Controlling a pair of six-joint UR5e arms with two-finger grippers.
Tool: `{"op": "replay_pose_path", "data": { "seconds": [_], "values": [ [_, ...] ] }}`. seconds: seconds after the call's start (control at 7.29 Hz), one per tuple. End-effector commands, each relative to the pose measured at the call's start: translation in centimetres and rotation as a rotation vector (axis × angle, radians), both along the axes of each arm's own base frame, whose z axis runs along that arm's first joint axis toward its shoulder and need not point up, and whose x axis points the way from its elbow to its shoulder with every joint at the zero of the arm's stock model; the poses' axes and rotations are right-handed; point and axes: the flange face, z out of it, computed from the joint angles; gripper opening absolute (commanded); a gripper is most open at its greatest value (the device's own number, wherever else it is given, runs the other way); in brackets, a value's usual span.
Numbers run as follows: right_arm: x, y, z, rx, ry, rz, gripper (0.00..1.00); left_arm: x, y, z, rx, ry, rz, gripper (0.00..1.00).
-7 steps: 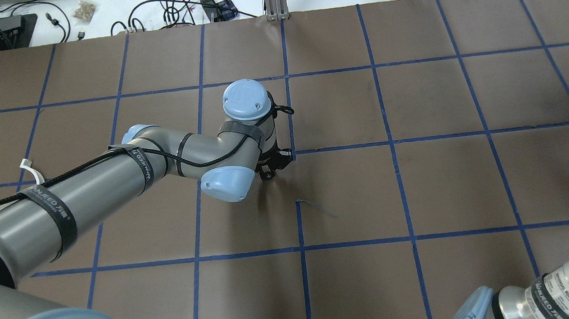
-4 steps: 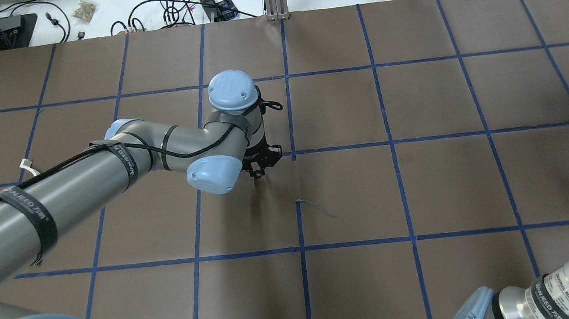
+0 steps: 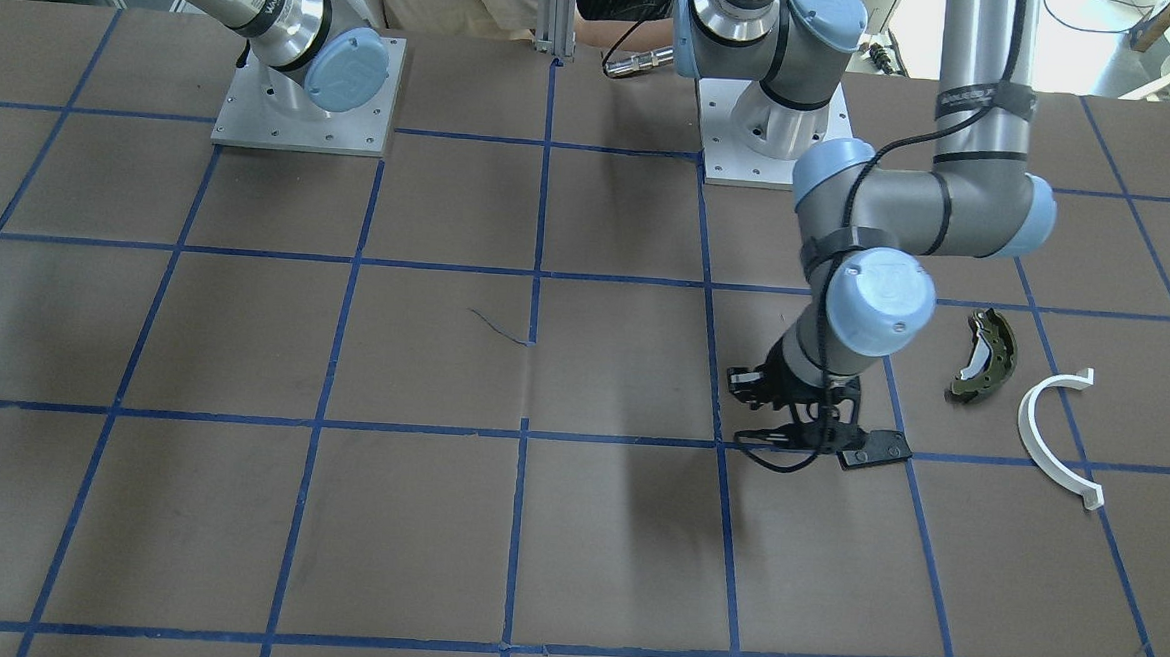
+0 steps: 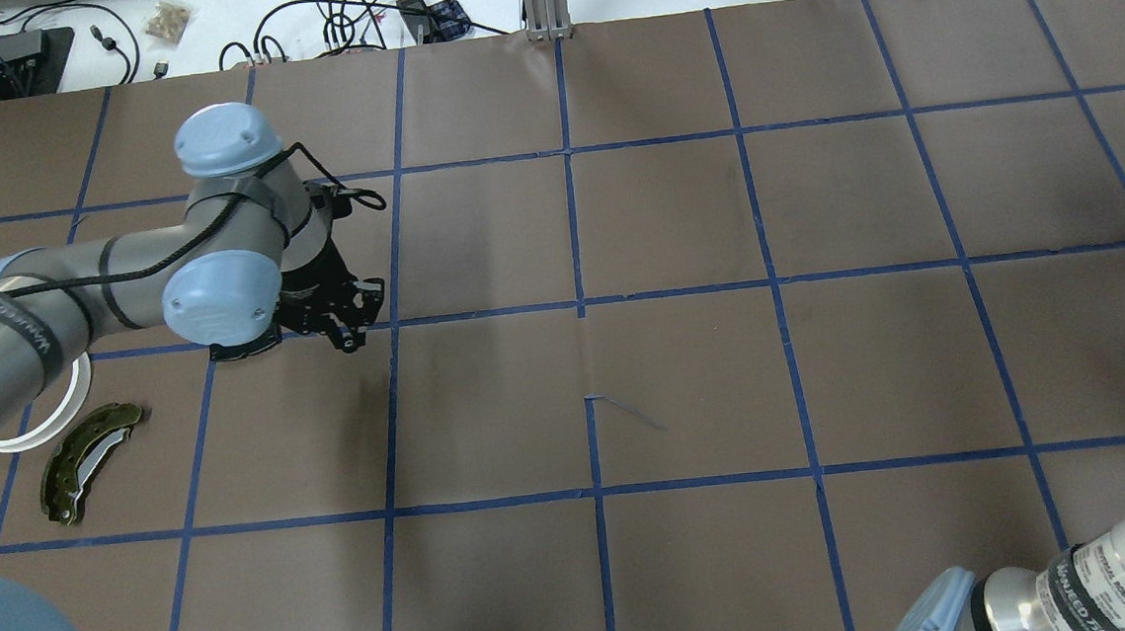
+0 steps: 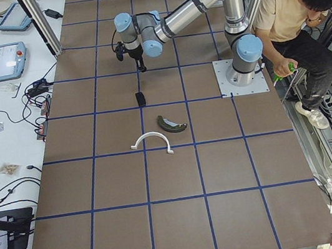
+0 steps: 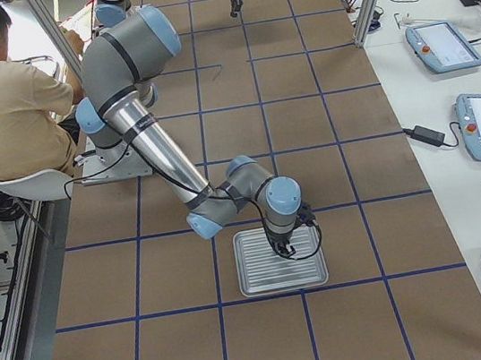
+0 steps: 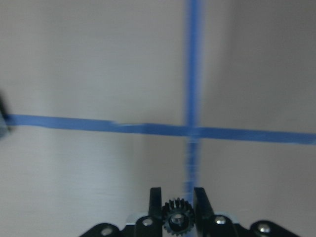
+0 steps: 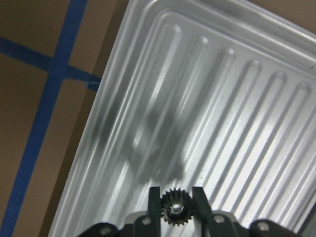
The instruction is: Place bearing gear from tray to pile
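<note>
My left gripper (image 4: 351,335) is shut on a small black bearing gear (image 7: 177,220) and holds it above the brown table, right beside the flat black pad (image 3: 874,451). The rest of the pile lies further out: an olive-green brake shoe (image 4: 88,462) and a white half-ring (image 3: 1055,433). My right gripper (image 6: 283,251) is shut on a second black gear (image 8: 174,213) just over the ribbed silver tray (image 6: 281,269).
Blue tape lines divide the brown table into a grid. A seated person (image 6: 2,98) is beside the robot's bases. Cables and tablets (image 5: 4,61) lie on the white bench past the table's far edge.
My left arm has swung from the table's centre to the left, carrying the gear over to the pile. The brake shoe and half-ring have come out from under the arm.
</note>
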Motion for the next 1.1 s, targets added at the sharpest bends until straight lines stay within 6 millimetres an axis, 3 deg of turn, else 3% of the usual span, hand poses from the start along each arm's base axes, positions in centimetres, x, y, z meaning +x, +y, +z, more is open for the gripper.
{"op": "replay_pose_path", "data": {
  "seconds": [0.0,0.14,0.27,0.55,0.82,0.96],
  "values": [
    [3.3,-0.7,3.6,0.017,-0.037,-0.04,0.0,12.3,2.6,0.2,0.035,0.015,-0.073,0.0],
    [6.9,-2.1,5.8,0.027,-0.048,-0.076,0.0,15.7,2.8,-0.1,0.029,0.032,-0.15,0.0],
    [11.6,-3.8,7.3,0.049,-0.066,-0.093,0.0,16.9,2.7,-0.2,0.003,0.024,-0.146,0.0],
    [22.4,-7.6,9.4,0.023,-0.089,-0.154,0.0,17.5,2.3,-0.6,-0.005,0.02,-0.145,0.0],
    [33.5,-10.4,8.9,0.031,-0.156,-0.274,0.0,17.7,2.2,-0.8,-0.01,0.017,-0.143,0.0],
    [36.6,-10.7,8.9,0.035,-0.15,-0.32,0.0,17.6,2.3,-1.0,-0.006,0.02,-0.143,0.01]
  ]
}}
